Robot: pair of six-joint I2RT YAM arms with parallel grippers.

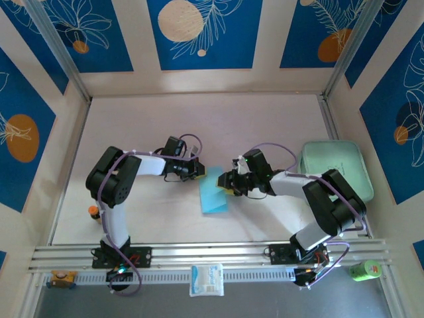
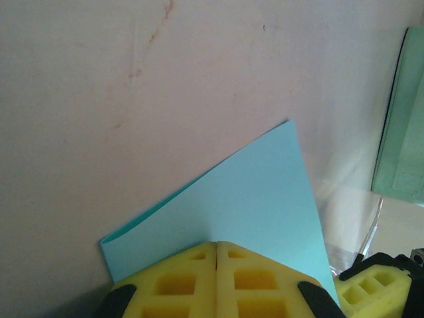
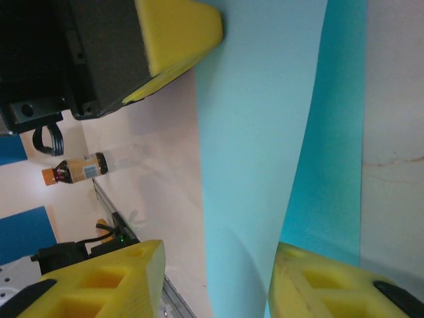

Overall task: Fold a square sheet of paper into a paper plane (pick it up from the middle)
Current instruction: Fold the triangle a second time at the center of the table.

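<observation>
At mid-table, closed left fingers touch the square sheet of paper.

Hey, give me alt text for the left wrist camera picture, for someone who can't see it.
The left gripper, yellow fingers closed together at the bottom of the picture, sits over the near edge of a folded light blue sheet of paper lying on the pale table. The edge of a mint-green tray shows at far right.

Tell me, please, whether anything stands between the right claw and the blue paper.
Nothing visible does. The right claw is open, with the blue paper running up between its fingers. The shut left claw sits at the paper's opposite side.
</observation>
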